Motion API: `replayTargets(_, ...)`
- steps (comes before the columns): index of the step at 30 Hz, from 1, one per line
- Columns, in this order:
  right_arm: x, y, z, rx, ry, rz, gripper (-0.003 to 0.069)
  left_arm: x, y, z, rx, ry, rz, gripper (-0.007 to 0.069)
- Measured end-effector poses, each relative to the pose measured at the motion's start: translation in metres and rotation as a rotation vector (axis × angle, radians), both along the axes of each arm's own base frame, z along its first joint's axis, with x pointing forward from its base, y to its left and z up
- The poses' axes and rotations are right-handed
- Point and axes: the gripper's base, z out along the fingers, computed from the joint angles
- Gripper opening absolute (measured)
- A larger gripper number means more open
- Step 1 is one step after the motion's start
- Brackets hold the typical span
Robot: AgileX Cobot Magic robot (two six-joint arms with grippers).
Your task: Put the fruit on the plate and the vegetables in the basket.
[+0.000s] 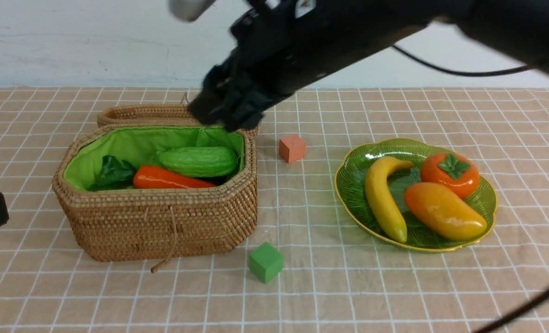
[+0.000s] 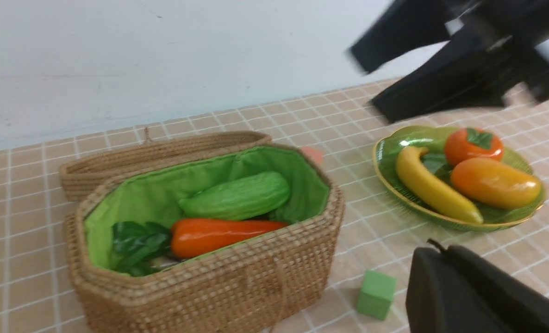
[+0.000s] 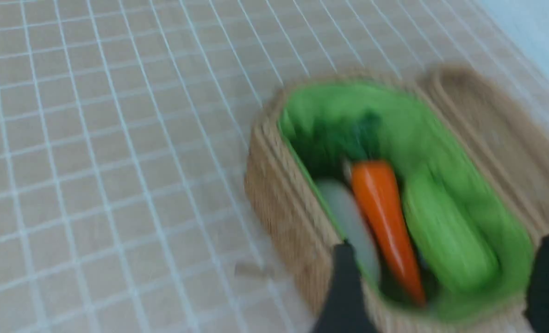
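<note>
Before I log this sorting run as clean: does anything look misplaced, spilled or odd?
Nothing stands out. The banana, mango and persimmon lie on the plate; the carrot and cucumber lie in the basket. Only the orange cube and green cube sit loose on the cloth.

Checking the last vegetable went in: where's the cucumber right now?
In the front view the cucumber lies inside the basket on the robot's left, against the far lining, just behind the carrot.
</note>
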Motion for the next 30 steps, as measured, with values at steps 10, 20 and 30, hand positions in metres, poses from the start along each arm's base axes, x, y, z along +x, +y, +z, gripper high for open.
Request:
replayTargets(10, -0.064, -0.107, 0.018, -0.177, 0.234, -0.392, -0.0015, -0.042, 0.022, -0.037, -0.249, -0.158, -0.087, -0.0010)
replayTargets(20, -0.166, -0.176, -0.046, -0.060, 0.477, -0.644, -0.0010, -0.034, 0.014, -0.112, -0.191, -0.058, -0.090, -0.0002)
replayTargets(30, -0.214, -0.209, -0.068, 0.014, 0.483, -0.685, -0.0007, -0.027, 0.009, -0.155, -0.117, 0.050, -0.082, 0.0006)
